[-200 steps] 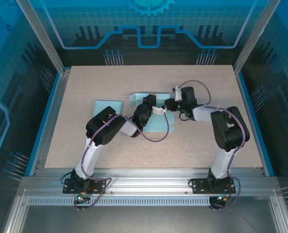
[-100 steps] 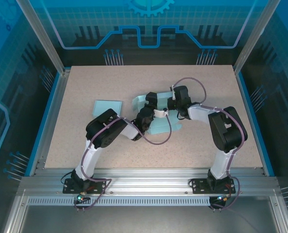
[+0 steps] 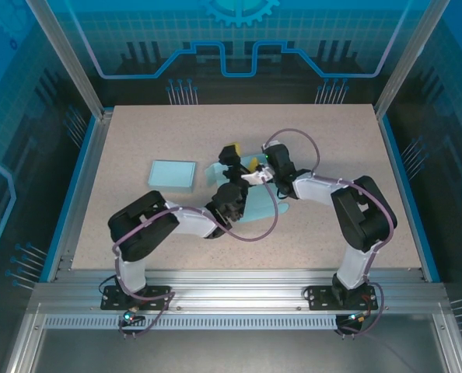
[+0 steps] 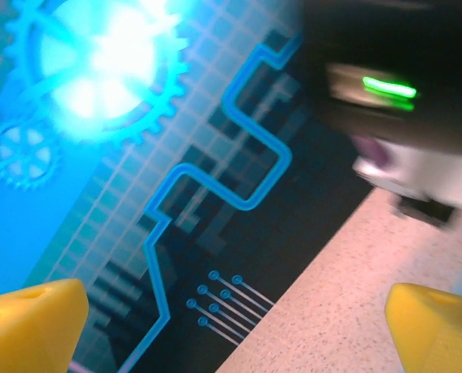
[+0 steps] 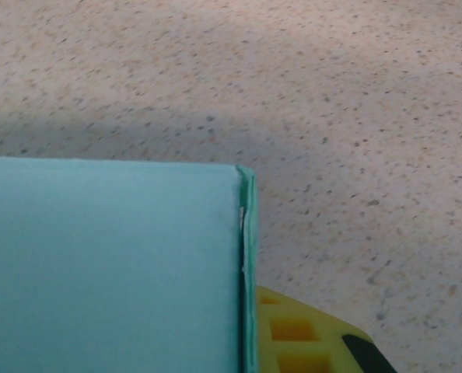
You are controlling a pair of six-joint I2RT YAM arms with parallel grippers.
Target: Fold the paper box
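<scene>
Yellow left fingers (image 4: 29, 322) spread wide | right fingers (image 5: 301, 334) pinching paper box (image 5: 106, 264)

Top view: I see even, bright light, sharp, blue cast off the enclosure walls (image 3: 29, 194), soft arm shadows on the table (image 3: 138, 132). Left wrist: gear graphic (image 4: 99, 54) blown out, dark arm housing (image 4: 386, 78) blurred. Right wrist: paper box (image 5: 106, 264) soft-focus, shadow band above.
</scene>
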